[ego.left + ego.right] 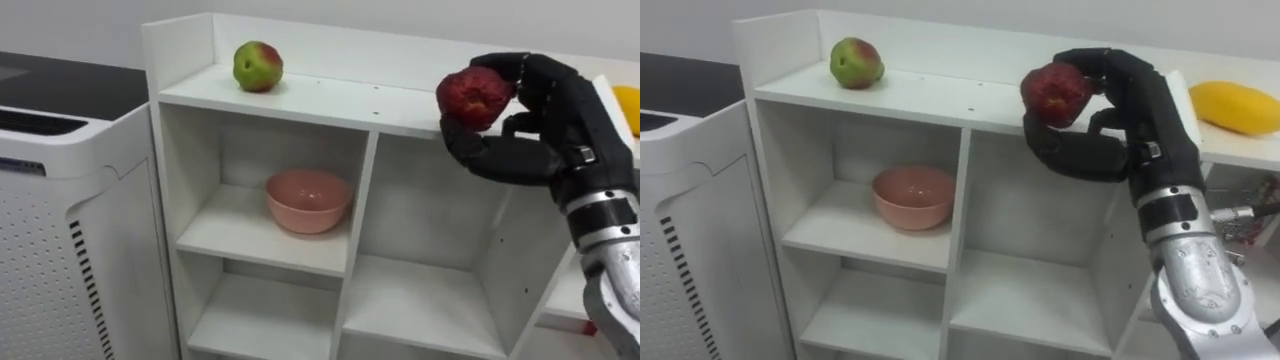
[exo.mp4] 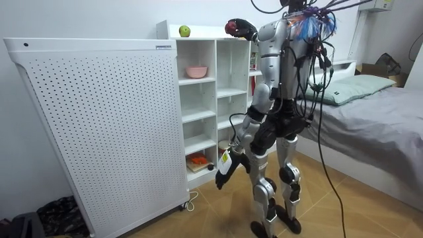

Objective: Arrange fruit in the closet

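Lettering is scarce: a small dark mark (image 2: 163, 47) on the top edge of the white perforated cabinet (image 2: 99, 132) is too small to read.

The right hand (image 1: 560, 130) is clenched round a red apple (image 1: 473, 97), fingers over its top and thumb beneath, holding it at the front edge of the top shelf of the white shelf unit (image 1: 330, 105), to the right of the upright divider. Whether the apple touches the shelf I cannot tell.

A green-and-red apple (image 1: 258, 66) sits on the same shelf, well to the left. A yellow fruit (image 1: 1235, 107) lies beyond the hand, its kind unclear and its far end cut off by the frame. A pink bowl (image 1: 308, 200) stands in the upper left compartment.

In the room view the robot stands upright between the shelf unit and a bed (image 2: 370, 125). Its left hand (image 2: 223, 173) hangs by the thigh, released. An orange thing (image 2: 198, 158) low in the unit is hard to make out.
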